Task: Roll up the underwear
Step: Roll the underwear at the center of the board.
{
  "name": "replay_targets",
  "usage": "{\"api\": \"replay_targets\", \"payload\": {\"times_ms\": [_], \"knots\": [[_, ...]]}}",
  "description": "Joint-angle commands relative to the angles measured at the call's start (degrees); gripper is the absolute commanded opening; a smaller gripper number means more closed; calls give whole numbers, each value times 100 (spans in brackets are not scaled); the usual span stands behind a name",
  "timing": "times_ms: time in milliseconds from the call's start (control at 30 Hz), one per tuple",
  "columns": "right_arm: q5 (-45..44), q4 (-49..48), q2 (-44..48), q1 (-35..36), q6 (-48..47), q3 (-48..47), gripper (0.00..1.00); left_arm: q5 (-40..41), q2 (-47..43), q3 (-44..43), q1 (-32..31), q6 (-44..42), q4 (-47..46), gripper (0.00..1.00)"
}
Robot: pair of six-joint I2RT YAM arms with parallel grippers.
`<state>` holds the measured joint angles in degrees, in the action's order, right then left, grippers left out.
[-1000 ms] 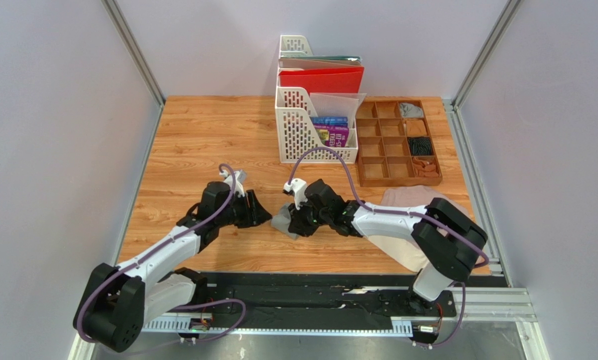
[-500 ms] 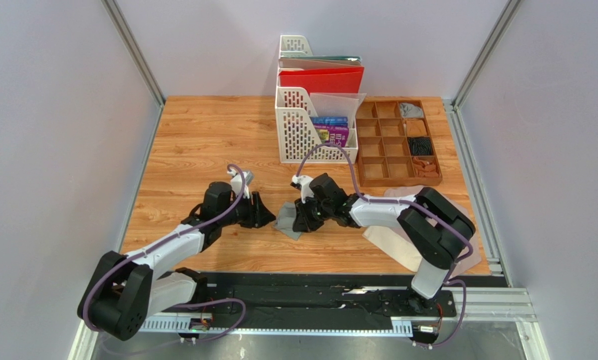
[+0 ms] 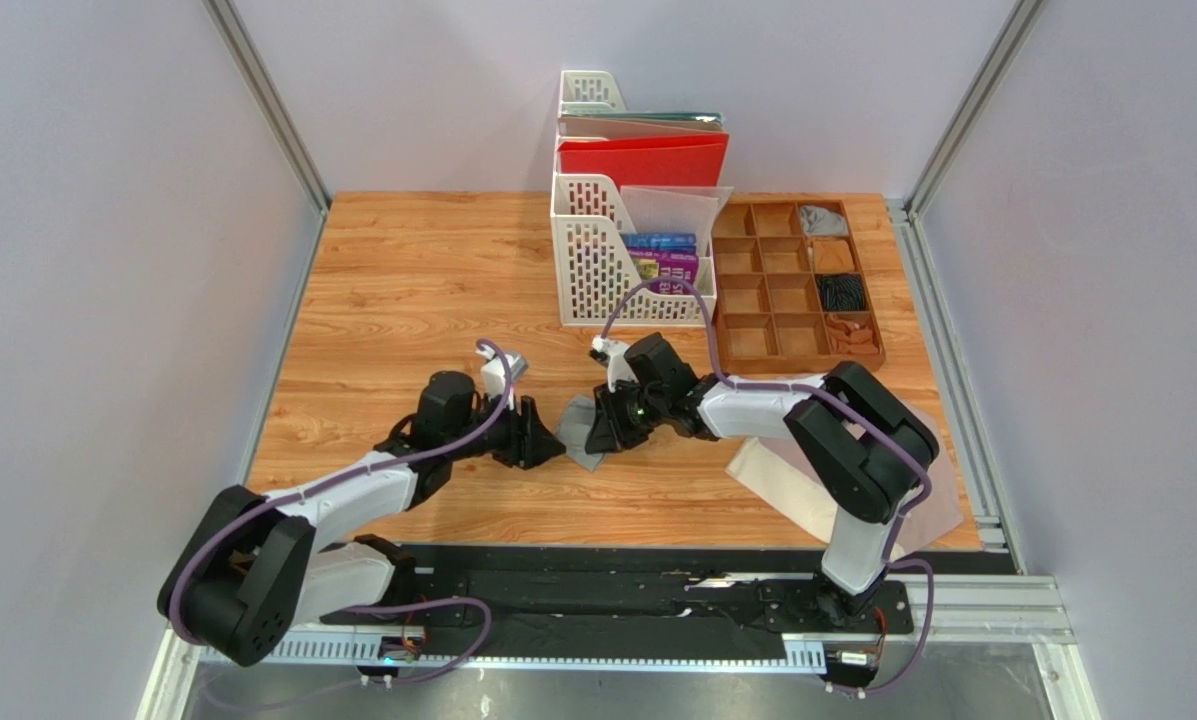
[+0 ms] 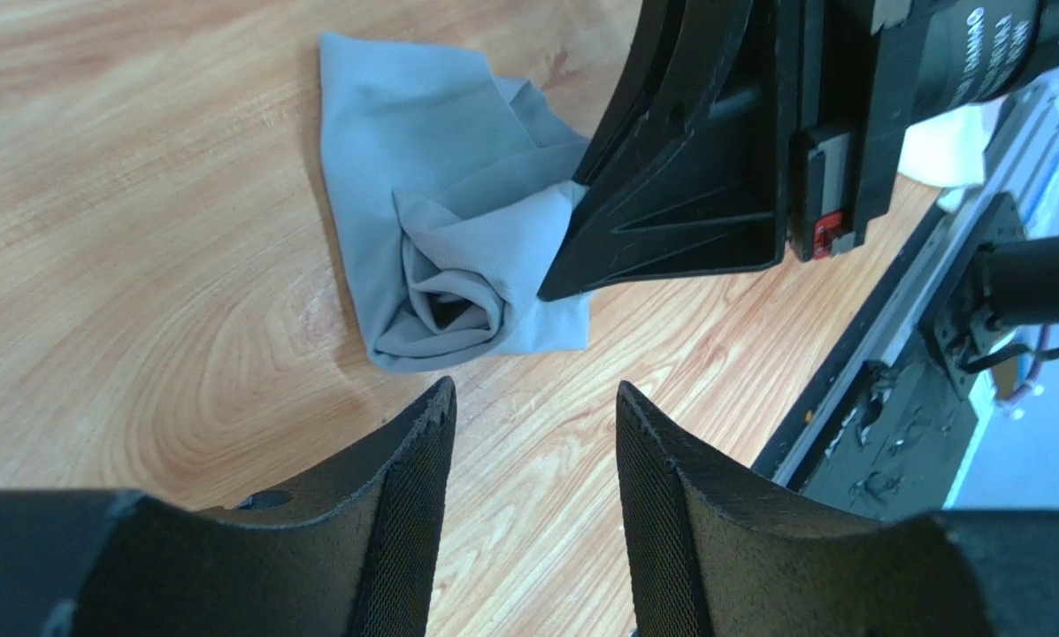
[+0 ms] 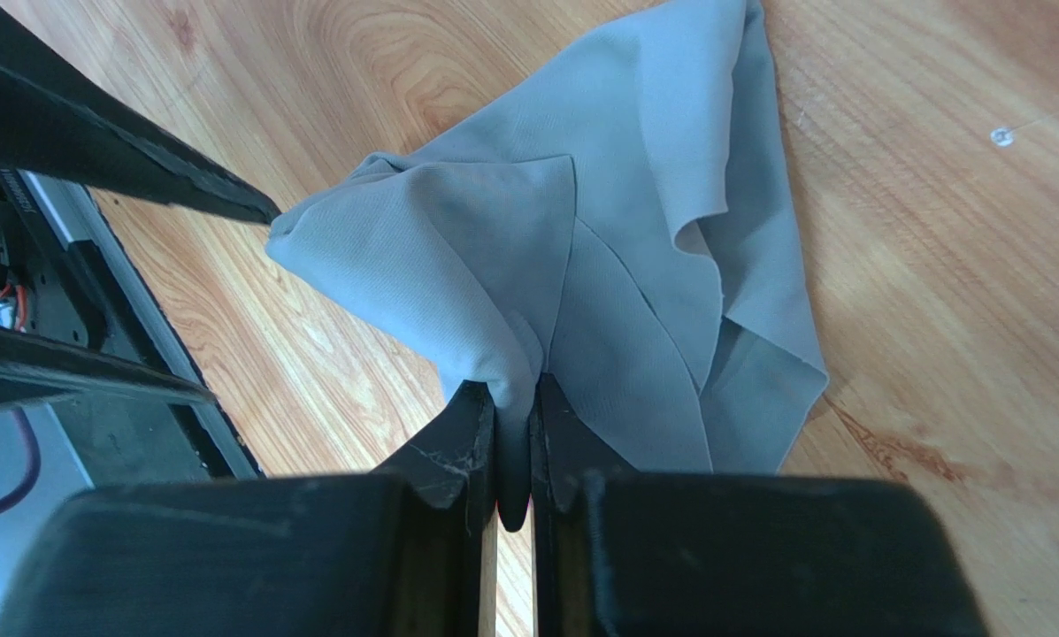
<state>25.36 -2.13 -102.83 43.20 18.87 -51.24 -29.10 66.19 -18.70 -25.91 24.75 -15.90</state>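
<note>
The grey underwear [image 3: 579,446] lies crumpled on the wood between the two arms. Its near end is curled into a loose roll [image 4: 452,308]. My right gripper [image 3: 601,432] is shut on a raised fold of this cloth [image 5: 548,252], which is pinched between the fingers [image 5: 505,398]. My left gripper [image 3: 547,447] stands open just left of the cloth, low over the table, with only bare wood between its fingertips [image 4: 532,392]. The right gripper's black body [image 4: 707,159] fills the upper right of the left wrist view. The pinkish-beige underwear [image 3: 770,483] lies flat under the right arm.
A white file rack [image 3: 619,270] with a red folder and books stands at the back centre. A brown compartment tray [image 3: 777,323] holding small items sits to its right. A black rail [image 3: 634,593] runs along the table's near edge.
My left gripper has moved right, close up to the grey cloth. The right gripper, still holding the fold, has shifted slightly away from the near edge as its arm swung left.
</note>
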Motion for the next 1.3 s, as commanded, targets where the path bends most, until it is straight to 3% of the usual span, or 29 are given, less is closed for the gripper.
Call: {"api": "replay_targets", "payload": {"times_ms": [0,200,667,867,967,1000,1067,1100,1267], "knots": [[188,20,-97,-40,134,-211,8,203,131,-257,-107,-401,-273,54],[179,55,-88,-49,125,-211,8,791,201,-406,-160,-559,-168,54],[188,46,-106,-66,187,-202,8,924,702,-714,-397,-832,-133,49],[241,11,-45,-92,240,-167,8,977,921,-855,-415,-849,-115,26],[258,2,34,-92,283,-123,15,915,1070,-933,-432,-849,-220,9],[258,11,69,-92,284,-105,25,889,1132,-969,-432,-849,-238,6],[241,107,210,-101,284,-96,35,906,1325,-1091,-432,-849,-194,0],[223,160,263,-101,275,-88,41,915,1396,-1136,-432,-849,-168,0],[-66,564,780,-171,187,27,54,1003,1668,-1442,-432,-744,16,0]]}}
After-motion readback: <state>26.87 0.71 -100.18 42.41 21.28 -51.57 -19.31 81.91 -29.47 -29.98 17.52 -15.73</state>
